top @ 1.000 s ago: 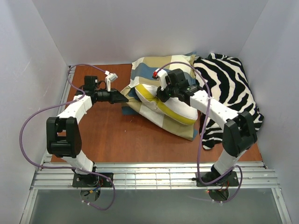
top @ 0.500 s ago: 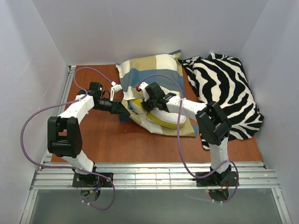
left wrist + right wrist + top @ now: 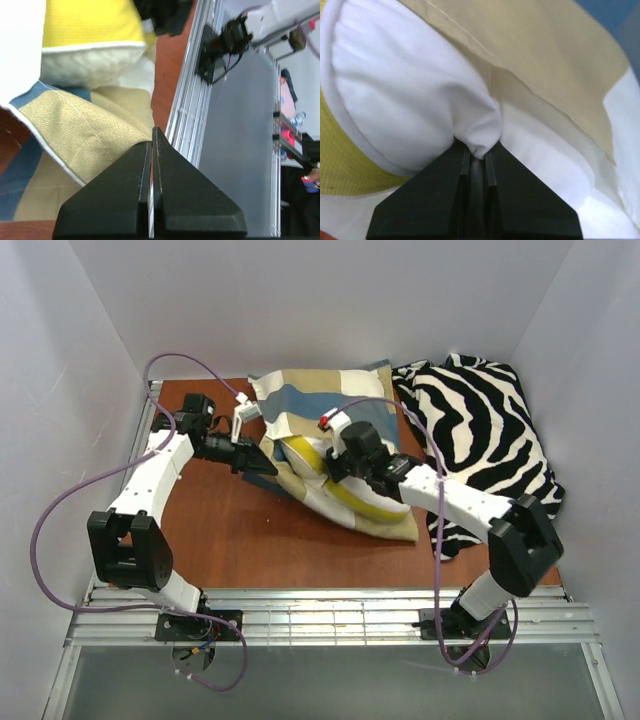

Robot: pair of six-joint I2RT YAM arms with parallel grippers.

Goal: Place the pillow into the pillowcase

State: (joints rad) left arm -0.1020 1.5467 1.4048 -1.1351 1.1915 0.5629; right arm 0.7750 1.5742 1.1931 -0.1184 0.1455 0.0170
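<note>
**Two arms work at the pillow and the pillowcase**

The left arm reaches far out over the table [image 3: 225, 530], then bends toward the middle. The left gripper [image 3: 264, 466] has its fingers pressed together at the near edge of the pillowcase [image 3: 300, 405], and it seems to pinch the tan cloth there. The right arm stretches across to the left, low over the pile. The right gripper [image 3: 333, 464] is squeezed tight on a bunch of the white pillow [image 3: 352, 492]. The pillow lies on the pillowcase in the middle of the table. A tan flap covers its far end, and its yellow side sticks out at the near end. A zebra-striped cloth [image 3: 480, 430] lies at the right, touching the pillowcase.
</note>
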